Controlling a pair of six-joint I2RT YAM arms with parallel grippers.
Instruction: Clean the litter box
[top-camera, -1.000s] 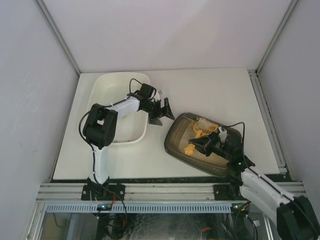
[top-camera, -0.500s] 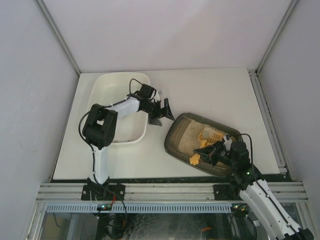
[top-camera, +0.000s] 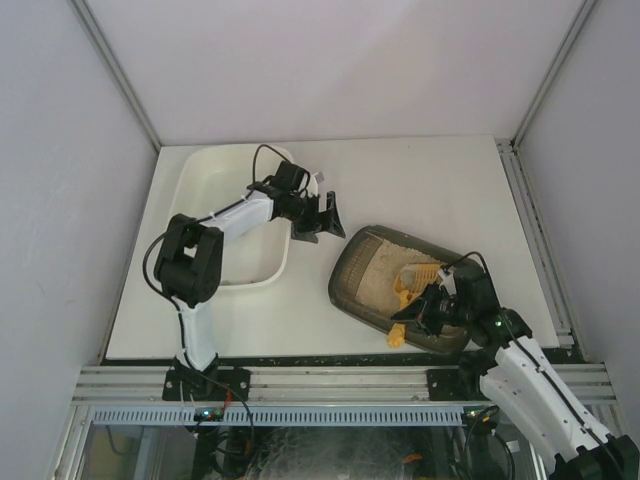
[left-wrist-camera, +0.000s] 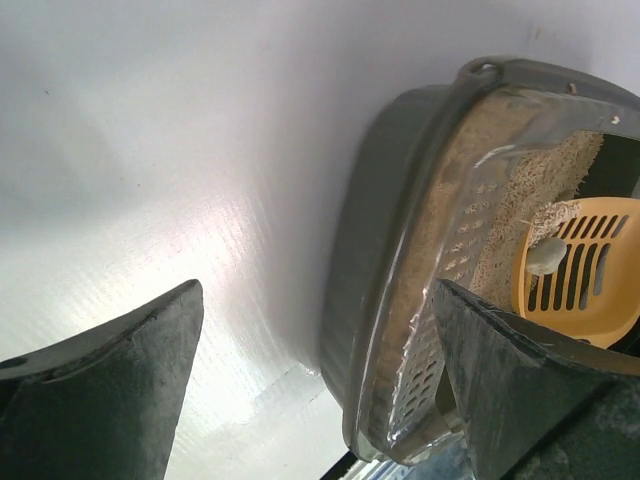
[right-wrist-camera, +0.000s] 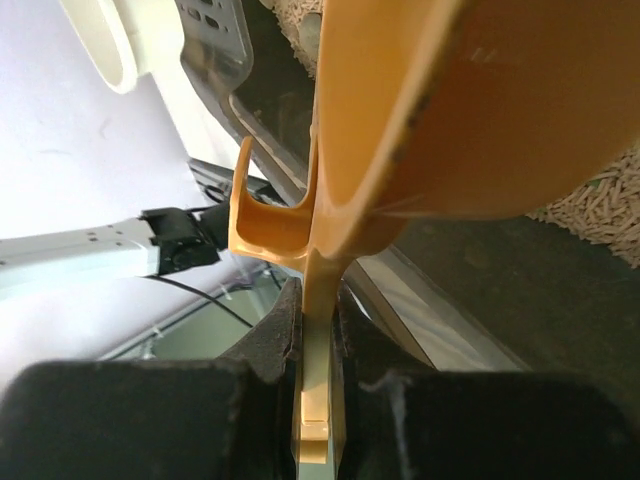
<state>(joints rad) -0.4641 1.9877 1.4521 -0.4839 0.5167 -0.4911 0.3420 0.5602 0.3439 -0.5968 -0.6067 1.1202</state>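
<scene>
Litter box (top-camera: 345, 285): on the table (top-camera: 420, 180), set at an angle. It holds beige litter, with dark floor bare on the box's right side.

Tub (top-camera: 200, 170): white, left of the box and apart from it.

Left gripper (top-camera: 322, 218): near the box's far-left corner, between box and tub. Its jaws stand wide apart with nothing between them. The left wrist view looks past both fingers (left-wrist-camera: 120, 370) at the box wall (left-wrist-camera: 370, 280).

Right gripper (top-camera: 432, 308): over the box's near-right part, jaws clamped on the handle of a yellow scoop (top-camera: 412, 280). The right wrist view shows the handle pinched flat between the fingers (right-wrist-camera: 265, 340), with the scoop bowl (right-wrist-camera: 400, 130) over the box floor (right-wrist-camera: 480, 280).

Scoop: the slotted bowl (left-wrist-camera: 585, 270) sits over the litter inside the box and carries one pale clump (left-wrist-camera: 545, 255). The handle end projects over the box's near rim.
</scene>
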